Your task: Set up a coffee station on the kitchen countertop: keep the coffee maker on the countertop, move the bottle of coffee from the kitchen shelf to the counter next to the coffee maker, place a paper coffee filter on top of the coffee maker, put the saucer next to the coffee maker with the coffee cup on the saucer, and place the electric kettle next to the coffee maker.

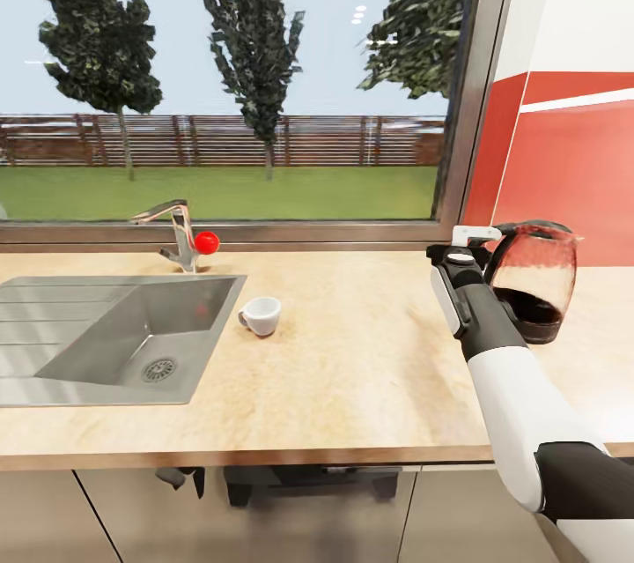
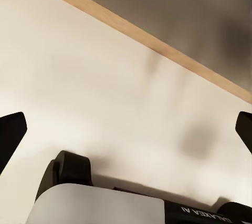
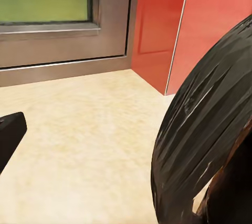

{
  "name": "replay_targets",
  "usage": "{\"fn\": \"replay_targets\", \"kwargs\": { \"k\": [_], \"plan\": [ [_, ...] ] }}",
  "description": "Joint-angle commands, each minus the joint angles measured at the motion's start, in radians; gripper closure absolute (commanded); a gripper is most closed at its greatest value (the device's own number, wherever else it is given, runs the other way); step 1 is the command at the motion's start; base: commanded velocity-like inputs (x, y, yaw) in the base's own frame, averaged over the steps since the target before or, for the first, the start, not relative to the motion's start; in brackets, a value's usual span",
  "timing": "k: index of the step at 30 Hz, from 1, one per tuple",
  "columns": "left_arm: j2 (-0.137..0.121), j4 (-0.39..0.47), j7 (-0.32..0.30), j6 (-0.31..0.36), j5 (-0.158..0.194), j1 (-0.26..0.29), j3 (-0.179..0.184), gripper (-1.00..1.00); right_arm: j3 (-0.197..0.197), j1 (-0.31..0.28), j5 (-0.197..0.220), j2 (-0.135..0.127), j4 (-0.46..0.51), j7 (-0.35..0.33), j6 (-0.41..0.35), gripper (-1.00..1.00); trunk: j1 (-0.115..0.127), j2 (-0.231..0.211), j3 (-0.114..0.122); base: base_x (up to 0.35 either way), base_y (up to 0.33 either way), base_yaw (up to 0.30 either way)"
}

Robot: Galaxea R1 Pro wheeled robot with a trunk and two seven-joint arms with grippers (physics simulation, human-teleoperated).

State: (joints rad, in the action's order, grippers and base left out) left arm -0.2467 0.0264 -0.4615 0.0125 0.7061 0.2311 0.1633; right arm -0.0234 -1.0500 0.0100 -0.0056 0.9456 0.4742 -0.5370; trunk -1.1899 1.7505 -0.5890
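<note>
Where the right hand [image 1: 480,250] reaches, the electric kettle [image 1: 534,281] stands.

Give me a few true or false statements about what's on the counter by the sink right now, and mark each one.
1. The coffee cup sits on a saucer. False: it rests directly on the kitchen countertop, with no saucer under it.
2. The electric kettle stands on the countertop near the red wall panel. True.
3. The right tool is up at the kettle's handle side. True; whether it grips the handle cannot be told.
4. The cup lies inside the sink. False: it stands beside the basin, on the wood.
5. The tap carries a red knob. True.
6. The kettle stands between the sink and the cup. False: it stands far off on the cup's other side.
</note>
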Motion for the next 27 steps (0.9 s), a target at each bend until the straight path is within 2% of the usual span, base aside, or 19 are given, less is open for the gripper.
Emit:
{"fn": "replay_targets", "kwargs": {
  "k": [1, 17, 18, 27],
  "plan": [
    [0.0, 0.0, -0.003, 0.001, 0.01, 0.001, 0.008, -1.0, -0.003, -0.001, 0.003, -0.001, 0.001, 0.004, -0.006, -1.0, 0.0, 0.001, -0.001, 0.0, 0.0, 0.0],
    [0.0, 0.0, -0.003, 0.001, 0.01, 0.001, 0.008, -1.0, -0.003, -0.001, 0.004, -0.001, 0.001, 0.004, -0.006, -1.0, 0.0, 0.001, -0.001, 0.036, 0.0, 0.0],
    [0.0, 0.0, -0.003, 0.001, 0.01, 0.001, 0.008, -1.0, -0.003, -0.001, 0.004, -0.001, 0.001, 0.004, -0.006, 1.0, 0.0, 0.001, -0.001, 0.002, 0.0, 0.0],
    [0.0, 0.0, -0.003, 0.001, 0.01, 0.001, 0.008, -1.0, -0.002, -0.001, 0.003, -0.002, 0.002, 0.004, -0.006, 1.0, 0.0, 0.001, -0.001, 0.0, 0.0, 0.0]
  ]
}}
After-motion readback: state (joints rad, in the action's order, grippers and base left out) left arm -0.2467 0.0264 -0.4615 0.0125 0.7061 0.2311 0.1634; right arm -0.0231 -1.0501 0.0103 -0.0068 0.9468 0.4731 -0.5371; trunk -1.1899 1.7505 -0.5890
